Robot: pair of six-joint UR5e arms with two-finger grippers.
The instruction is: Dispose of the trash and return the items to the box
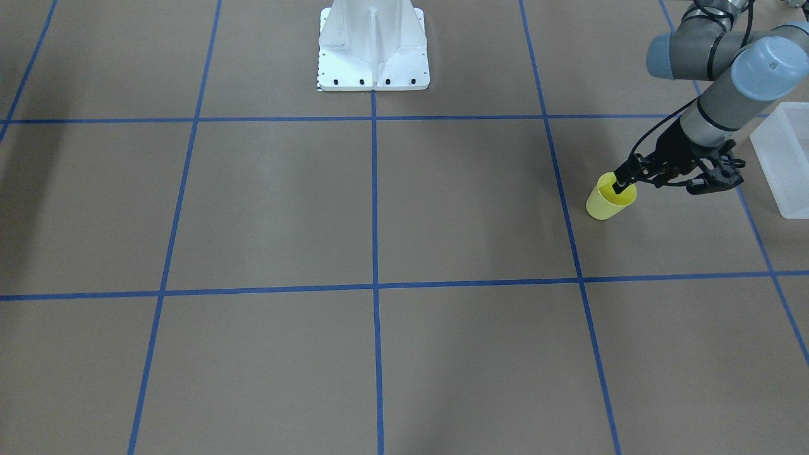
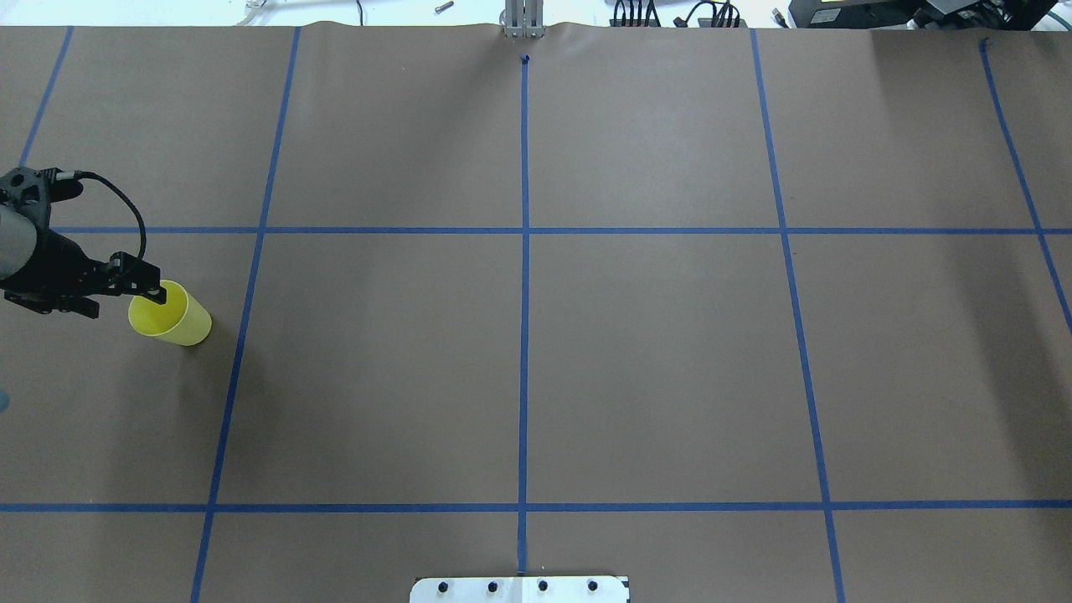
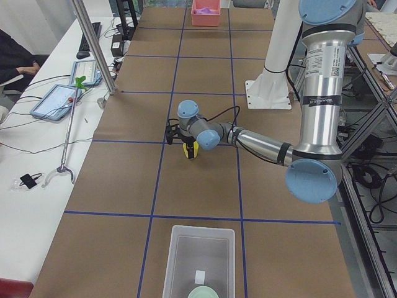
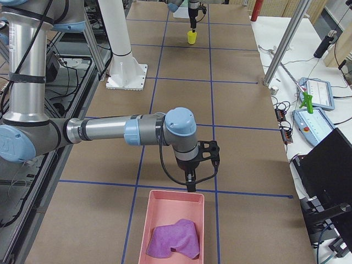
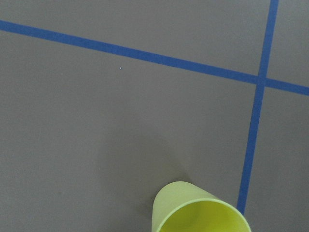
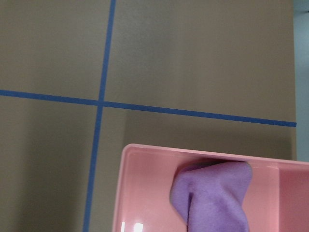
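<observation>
The yellow cup (image 1: 608,201) stands at the table's left end, leaning slightly; it also shows in the overhead view (image 2: 172,315) and at the bottom of the left wrist view (image 5: 198,210). My left gripper (image 1: 624,184) is open at its rim, one finger inside the cup. The cup rests on the table. The frosted box (image 1: 782,158) is close by; in the left side view the box (image 3: 180,261) holds the mint-green bowl (image 3: 203,292). My right gripper (image 4: 190,183) hangs just over a pink bin's near rim; I cannot tell its state.
The pink bin (image 4: 157,225) at the table's right end holds a purple cloth (image 4: 173,239), also in the right wrist view (image 6: 212,198). The white robot base (image 1: 373,47) stands mid-table. Blue tape lines grid the brown table.
</observation>
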